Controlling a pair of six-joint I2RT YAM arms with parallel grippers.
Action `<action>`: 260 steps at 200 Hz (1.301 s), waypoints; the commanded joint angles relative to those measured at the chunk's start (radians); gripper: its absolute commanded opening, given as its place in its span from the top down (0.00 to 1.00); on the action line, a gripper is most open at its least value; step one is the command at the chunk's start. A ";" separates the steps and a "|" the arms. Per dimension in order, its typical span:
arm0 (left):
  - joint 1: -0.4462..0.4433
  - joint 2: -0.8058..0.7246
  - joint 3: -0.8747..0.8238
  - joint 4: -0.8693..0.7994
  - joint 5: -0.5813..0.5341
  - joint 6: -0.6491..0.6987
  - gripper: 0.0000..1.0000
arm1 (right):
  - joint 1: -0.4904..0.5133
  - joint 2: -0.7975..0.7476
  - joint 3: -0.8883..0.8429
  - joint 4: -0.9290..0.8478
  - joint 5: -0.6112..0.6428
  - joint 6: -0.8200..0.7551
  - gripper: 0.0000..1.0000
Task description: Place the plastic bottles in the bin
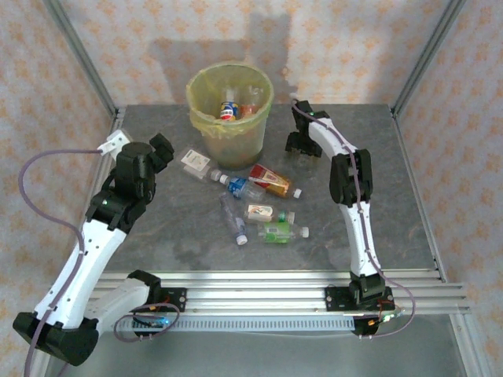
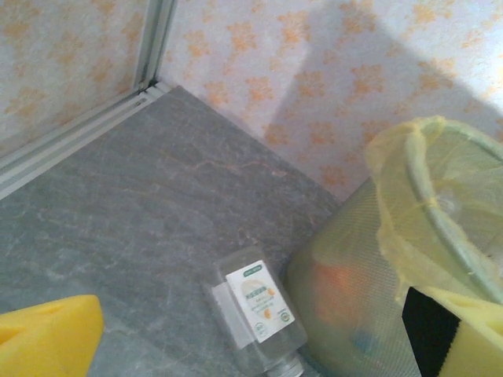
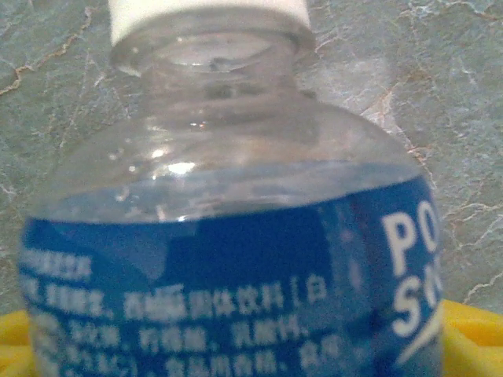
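My right gripper (image 1: 299, 145) straddles a bottle (image 3: 236, 259)
Wrist view: blue label, grip unclear. From above: left gripper (image 1: 163, 148) left of bin (image 1: 236, 141), jaws wide open.

Top: high over near edge, looking down onto table (image 1: 393, 204). Left wrist: high, shares bin (image 1: 236, 137) (image 2: 338, 290) with top. Right wrist: point-blank on bottle (image 3: 236, 275).
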 commanded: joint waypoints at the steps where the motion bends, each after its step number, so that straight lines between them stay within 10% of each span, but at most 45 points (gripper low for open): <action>1: -0.004 -0.043 -0.034 -0.053 -0.056 -0.059 0.00 | -0.007 0.021 0.024 -0.045 -0.005 0.013 0.23; 116: -0.004 -0.041 -0.065 -0.143 -0.063 -0.124 0.00 | -0.007 -0.259 -0.041 -0.065 0.032 0.023 0.66; 260: -0.004 0.078 -0.032 -0.123 0.013 -0.107 0.00 | 0.127 -0.483 0.338 -0.031 -0.023 0.057 0.78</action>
